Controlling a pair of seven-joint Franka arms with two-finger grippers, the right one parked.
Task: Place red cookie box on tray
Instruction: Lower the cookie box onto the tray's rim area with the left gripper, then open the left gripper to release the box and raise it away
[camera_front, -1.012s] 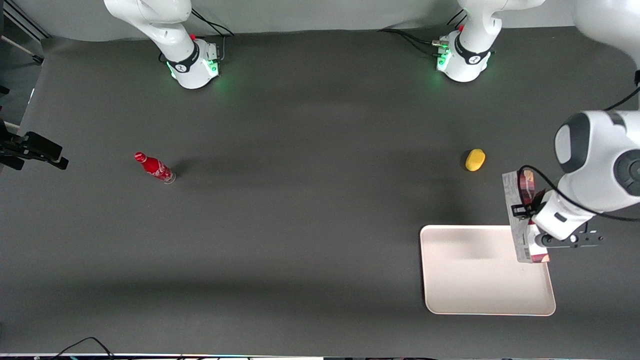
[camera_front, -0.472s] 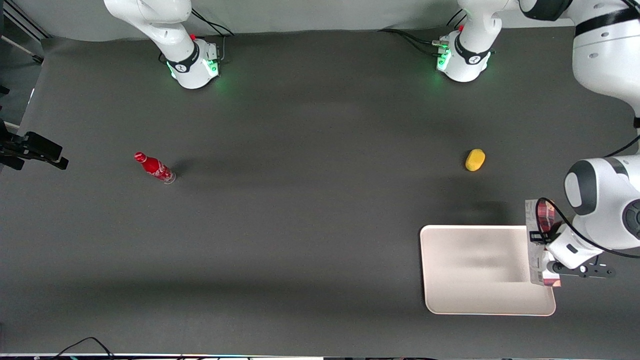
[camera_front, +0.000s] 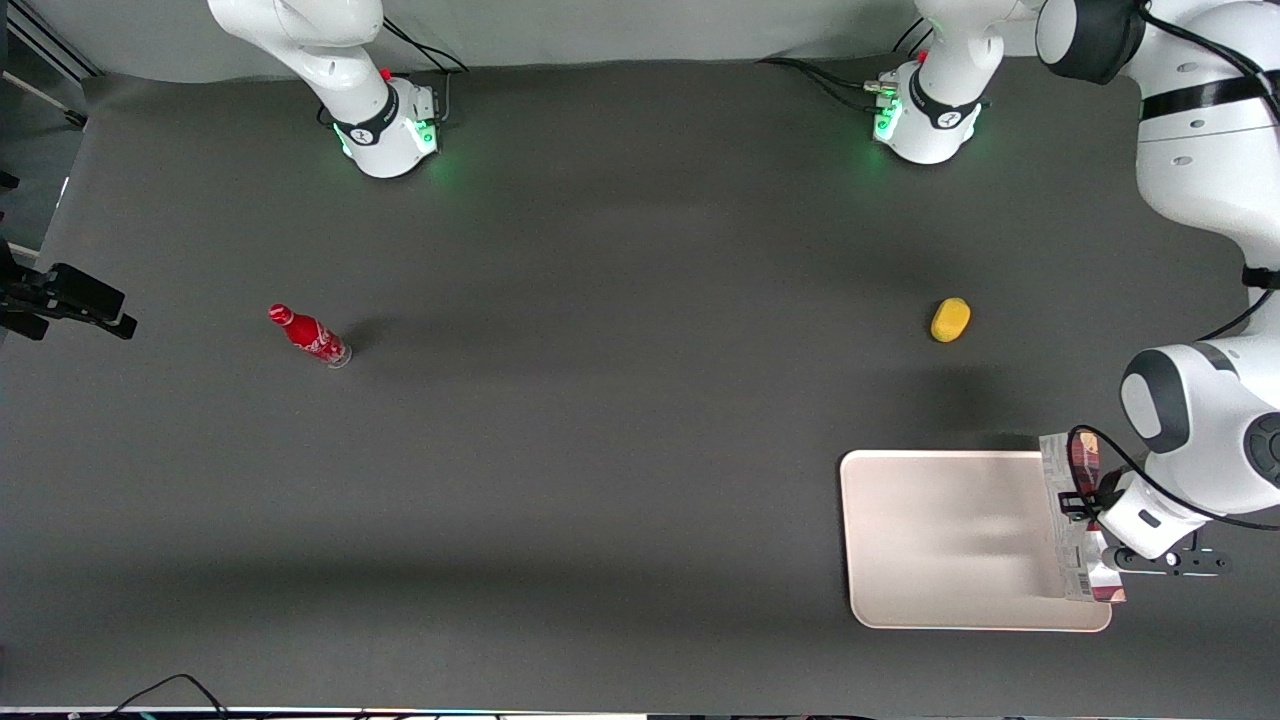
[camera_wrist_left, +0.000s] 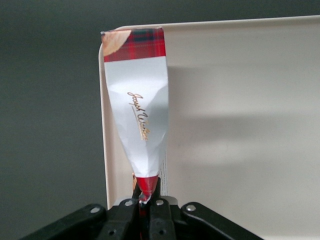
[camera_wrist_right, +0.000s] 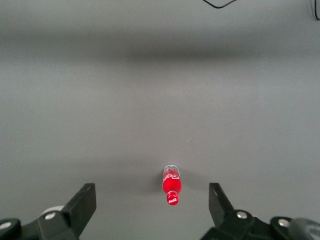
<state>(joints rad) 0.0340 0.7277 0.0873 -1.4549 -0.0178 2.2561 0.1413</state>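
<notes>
The red cookie box (camera_front: 1072, 520) is a long narrow carton with a white-grey side and dark red ends. My left gripper (camera_front: 1095, 512) is shut on it and holds it over the tray (camera_front: 950, 540), along the tray's edge at the working arm's end of the table. In the left wrist view the box (camera_wrist_left: 140, 115) runs away from the gripper (camera_wrist_left: 145, 197), its tartan red end over the tray's corner, with the cream tray (camera_wrist_left: 240, 125) beside and under it. I cannot tell whether the box touches the tray.
A yellow rounded object (camera_front: 950, 319) lies on the dark table, farther from the front camera than the tray. A small red bottle (camera_front: 308, 335) lies toward the parked arm's end; it also shows in the right wrist view (camera_wrist_right: 171, 184).
My left gripper has carried the box toward the front camera, from the tray's farther corner to along the tray's edge, and the box looks lower.
</notes>
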